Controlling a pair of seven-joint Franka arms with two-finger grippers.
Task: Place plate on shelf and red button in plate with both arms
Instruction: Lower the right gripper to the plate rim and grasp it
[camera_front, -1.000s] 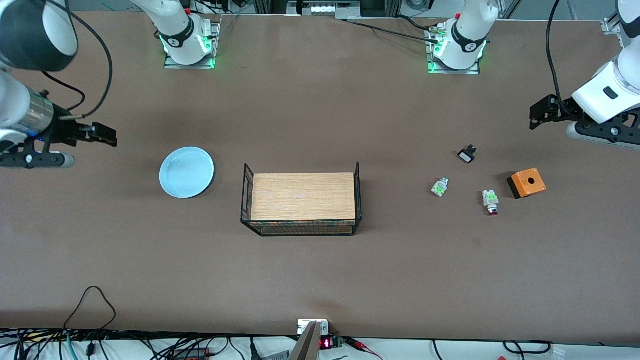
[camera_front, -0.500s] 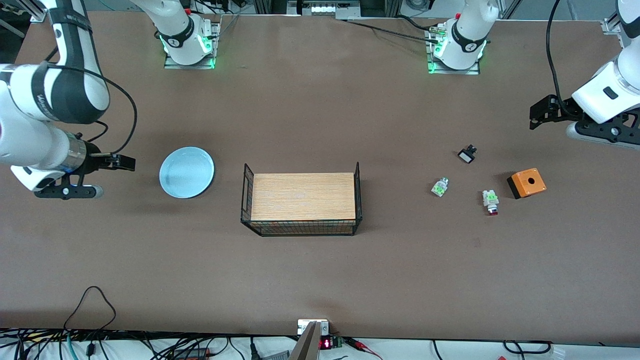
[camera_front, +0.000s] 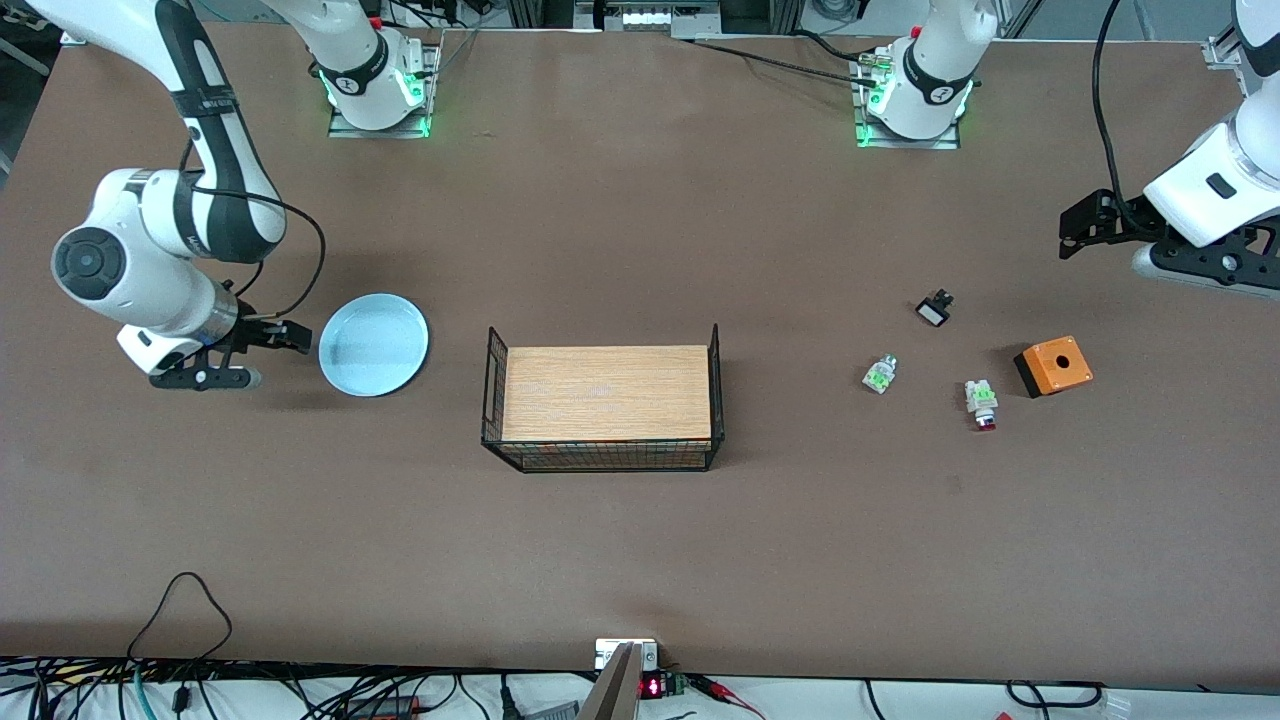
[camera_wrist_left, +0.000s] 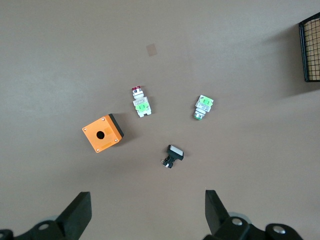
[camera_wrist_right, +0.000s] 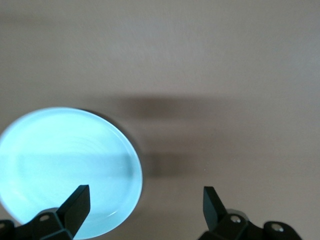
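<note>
Both arms over the table, jaws wide and empty.
Front view: right gripper (camera_front: 290, 338) just beside the plate (camera_front: 373, 345); left gripper (camera_front: 1075, 228) waits, red button (camera_front: 982, 402) beside the orange box (camera_front: 1053, 366). Left wrist view: spread fingers (camera_wrist_left: 77, 215) above the button. Right wrist view: one finger (camera_wrist_right: 75, 205) over the plate's rim.

Bare table rings the plate (camera_front: 373, 344); orange box (camera_front: 1053, 366) crowds the red button (camera_front: 982, 402).

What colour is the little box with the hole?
Orange, black underneath; left wrist view shows it best.
</note>
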